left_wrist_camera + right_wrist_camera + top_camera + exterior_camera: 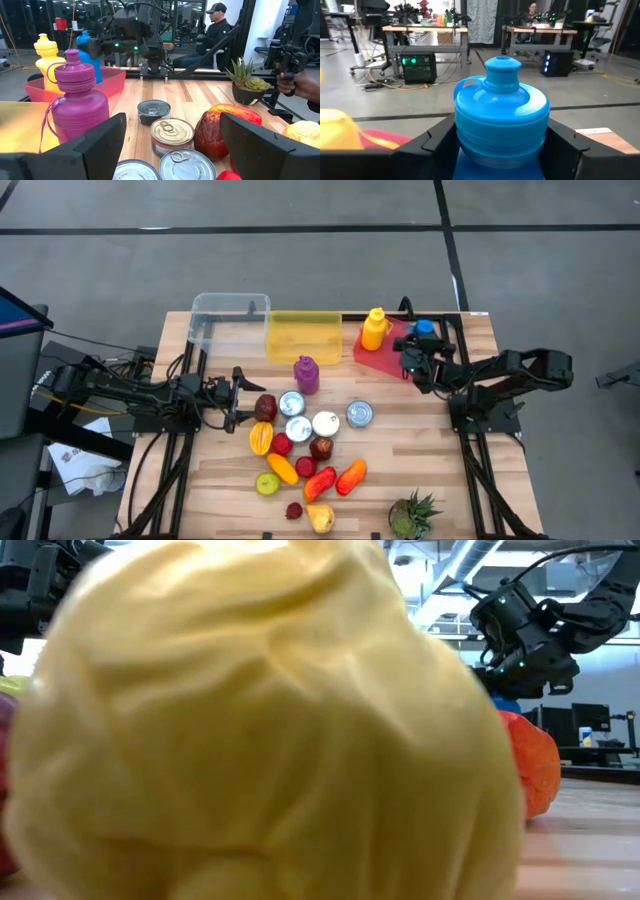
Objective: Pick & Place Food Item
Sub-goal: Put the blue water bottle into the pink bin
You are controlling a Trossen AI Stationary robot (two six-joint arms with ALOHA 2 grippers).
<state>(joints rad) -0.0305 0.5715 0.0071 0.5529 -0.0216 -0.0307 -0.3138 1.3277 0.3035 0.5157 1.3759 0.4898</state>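
Note:
A blue bottle (501, 107) with a loop handle stands upright in the red bin (383, 352), beside a yellow bottle (374, 328). My right gripper (501, 150) reaches level toward the table's far edge and is opening around the blue bottle (425, 329). The bottle's base is hidden. My left gripper (170, 150) waits open at the table's left (240, 400), pointing level at a purple bottle (77, 105), several cans (172, 135) and plastic fruit. My right gripper is around the blue bottle's round body just below its shoulder (462, 135), one finger on each side. The fingers come in level from the table's near side. The bottle stands upright between them. I cannot tell whether its base rests in the red bin.
A clear bin (229, 318) and a yellow bin (303, 337) stand along the far edge. Cans (360, 414) and fruit (300, 465) crowd the table's middle. A potted succulent sits near the front. A pale yellow fruit (260, 720) fills most of the low view.

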